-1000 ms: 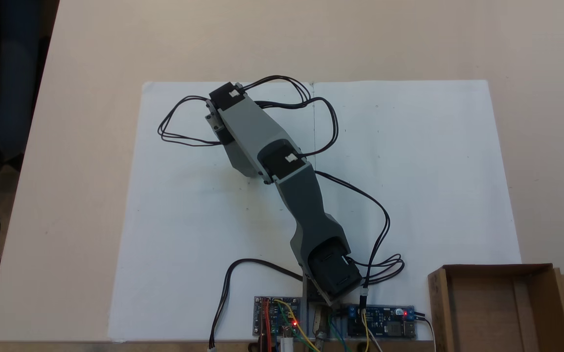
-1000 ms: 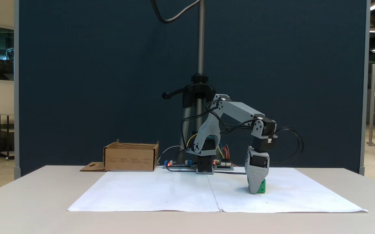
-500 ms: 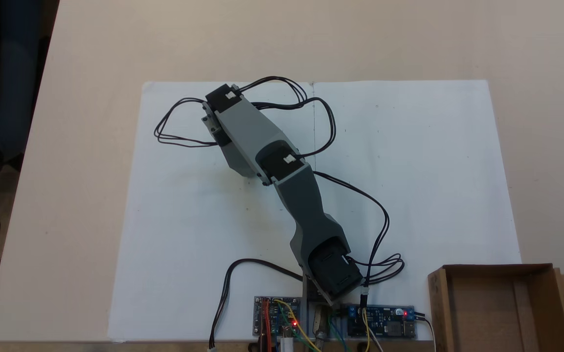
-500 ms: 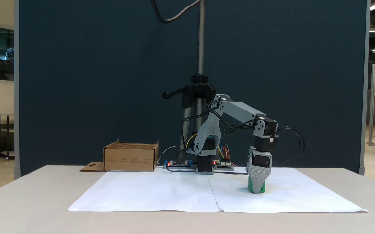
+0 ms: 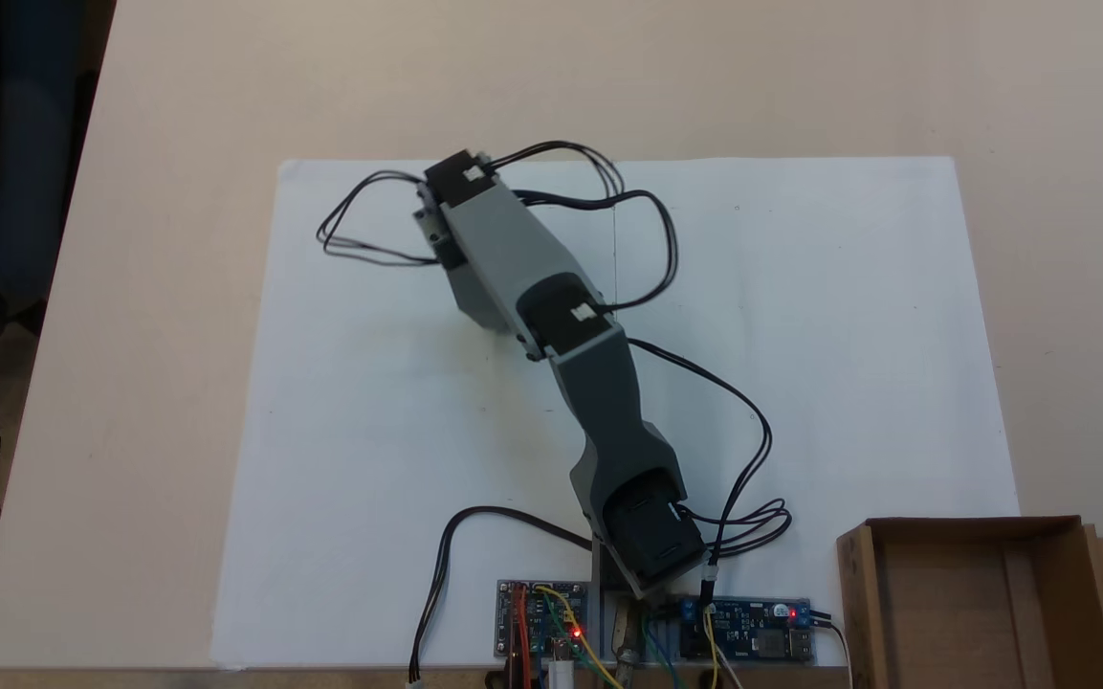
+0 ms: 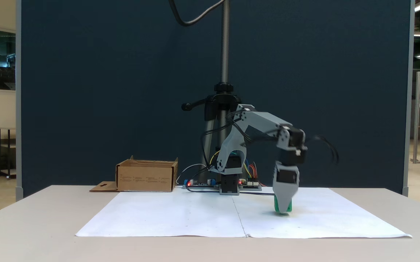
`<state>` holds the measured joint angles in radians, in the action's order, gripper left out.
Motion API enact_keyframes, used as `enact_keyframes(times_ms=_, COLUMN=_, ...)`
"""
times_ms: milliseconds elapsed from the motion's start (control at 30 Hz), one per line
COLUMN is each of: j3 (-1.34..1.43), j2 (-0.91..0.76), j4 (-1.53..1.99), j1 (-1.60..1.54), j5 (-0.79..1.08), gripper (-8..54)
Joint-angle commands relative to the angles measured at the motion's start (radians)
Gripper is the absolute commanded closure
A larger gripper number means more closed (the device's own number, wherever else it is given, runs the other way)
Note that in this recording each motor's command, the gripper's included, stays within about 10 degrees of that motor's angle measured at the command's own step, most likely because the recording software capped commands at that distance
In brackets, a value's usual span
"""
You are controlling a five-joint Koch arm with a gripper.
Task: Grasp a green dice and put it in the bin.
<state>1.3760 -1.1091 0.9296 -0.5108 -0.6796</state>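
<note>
In the fixed view from above, the arm [image 5: 551, 316] covers its own gripper and whatever lies beneath it. In the side fixed view the gripper [image 6: 282, 211] is motion-blurred, one jaw in front of the other — whether they are closed cannot be told. The green dice [image 6: 278, 209] shows as a green sliver at the tip, at 6 o'clock from the wrist; its pips are too small to read. The bin [image 5: 986, 603] is cut off by the bottom edge at 5 o'clock — its near wall is out of frame. The cables [image 6: 328, 147] at 3 o'clock are smeared.
</note>
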Motion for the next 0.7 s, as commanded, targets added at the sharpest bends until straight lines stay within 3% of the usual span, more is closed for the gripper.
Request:
enact_keyframes(times_ms=0, j3=-0.009, j2=-0.107, j4=-0.017, j1=0.086, j5=-0.077, gripper=33.2)
enact_keyframes(times_ms=267, j3=-0.008, j2=-0.298, j4=-0.049, j1=0.451, j5=0.086, gripper=33.2)
enact_keyframes(times_ms=667, j3=0.011, j2=-0.466, j4=-0.031, j1=1.111, j5=0.498, gripper=33.2)
